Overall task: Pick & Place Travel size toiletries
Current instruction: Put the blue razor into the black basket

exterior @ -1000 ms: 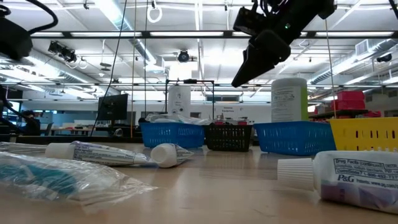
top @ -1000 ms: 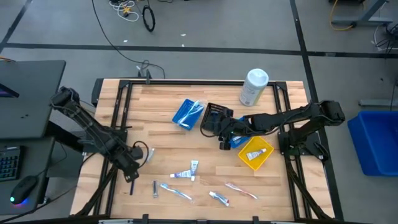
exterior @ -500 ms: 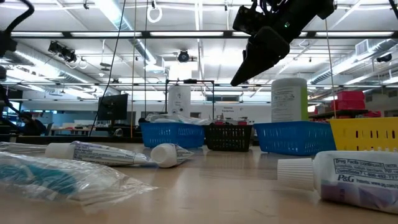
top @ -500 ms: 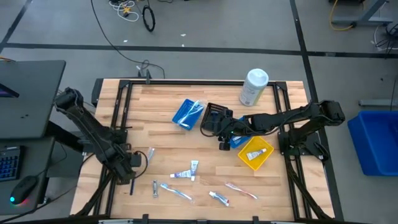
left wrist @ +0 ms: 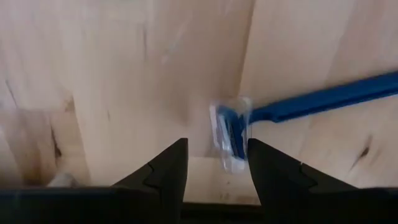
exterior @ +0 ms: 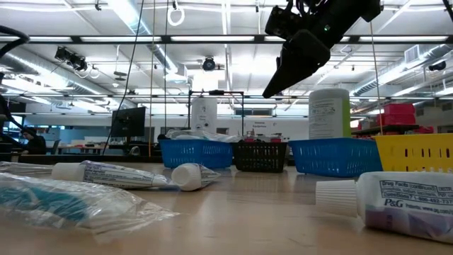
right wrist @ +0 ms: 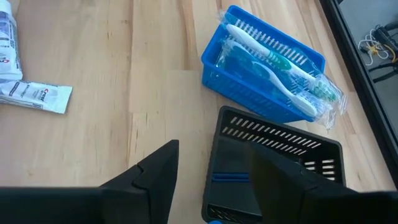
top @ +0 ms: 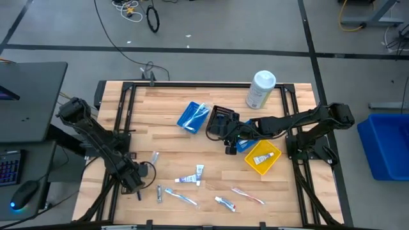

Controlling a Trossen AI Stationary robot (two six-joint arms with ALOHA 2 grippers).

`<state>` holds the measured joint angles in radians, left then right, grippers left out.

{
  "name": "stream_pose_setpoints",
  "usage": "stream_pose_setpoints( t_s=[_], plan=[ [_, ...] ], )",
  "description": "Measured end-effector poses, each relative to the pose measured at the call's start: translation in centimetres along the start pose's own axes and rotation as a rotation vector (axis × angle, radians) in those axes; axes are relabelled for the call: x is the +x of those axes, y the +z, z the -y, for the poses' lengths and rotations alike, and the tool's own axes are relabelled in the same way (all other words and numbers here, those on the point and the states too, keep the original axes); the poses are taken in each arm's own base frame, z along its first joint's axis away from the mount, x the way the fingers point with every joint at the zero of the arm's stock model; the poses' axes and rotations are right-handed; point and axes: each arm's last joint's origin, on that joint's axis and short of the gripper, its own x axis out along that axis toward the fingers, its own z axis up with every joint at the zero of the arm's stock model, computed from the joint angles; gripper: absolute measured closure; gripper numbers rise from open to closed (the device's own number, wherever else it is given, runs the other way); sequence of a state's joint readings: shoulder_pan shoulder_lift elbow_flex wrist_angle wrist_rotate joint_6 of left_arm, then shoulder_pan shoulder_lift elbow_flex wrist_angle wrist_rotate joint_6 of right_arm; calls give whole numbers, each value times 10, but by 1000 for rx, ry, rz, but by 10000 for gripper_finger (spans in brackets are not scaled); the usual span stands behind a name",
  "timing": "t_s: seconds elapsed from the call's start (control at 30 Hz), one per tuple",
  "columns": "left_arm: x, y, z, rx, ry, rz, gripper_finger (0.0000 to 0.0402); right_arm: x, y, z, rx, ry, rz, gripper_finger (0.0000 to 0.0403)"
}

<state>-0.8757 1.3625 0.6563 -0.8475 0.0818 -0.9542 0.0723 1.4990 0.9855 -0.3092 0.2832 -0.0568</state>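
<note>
At the table's near-left edge, the left gripper [top: 136,181] hangs low with its fingers apart, and the left wrist view alone shows a razor [left wrist: 292,109] lying flat between them, its clear-capped head nearest the tips and its blue handle running away. It looks light, stiff and slick, so the handle just behind the head seems the safer hold. Farther in, toothpaste tubes [top: 190,179] and wrapped toothbrushes [top: 181,196] lie scattered. Beyond, the right gripper [top: 229,147] hovers, fingers apart and empty, over the black basket [right wrist: 273,165]; only its wrist view shows blue items inside, and toothbrushes in the blue basket [right wrist: 261,81].
</note>
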Motion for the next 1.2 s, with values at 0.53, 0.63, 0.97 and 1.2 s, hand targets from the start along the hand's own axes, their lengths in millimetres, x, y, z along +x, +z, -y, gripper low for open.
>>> stream_pose_setpoints(
  t_s=[0.53,0.63,0.97,1.2],
  plan=[
    [0,2,1,-130,-21,16,228,0,0,0,0,0,0,232],
    [0,3,2,-140,-30,25,228,0,0,0,0,0,0,233],
    [0,0,4,-146,-22,29,228,0,0,0,0,0,0,218],
    [0,-4,6,-127,-7,45,242,0,0,0,0,0,0,209]
  ],
)
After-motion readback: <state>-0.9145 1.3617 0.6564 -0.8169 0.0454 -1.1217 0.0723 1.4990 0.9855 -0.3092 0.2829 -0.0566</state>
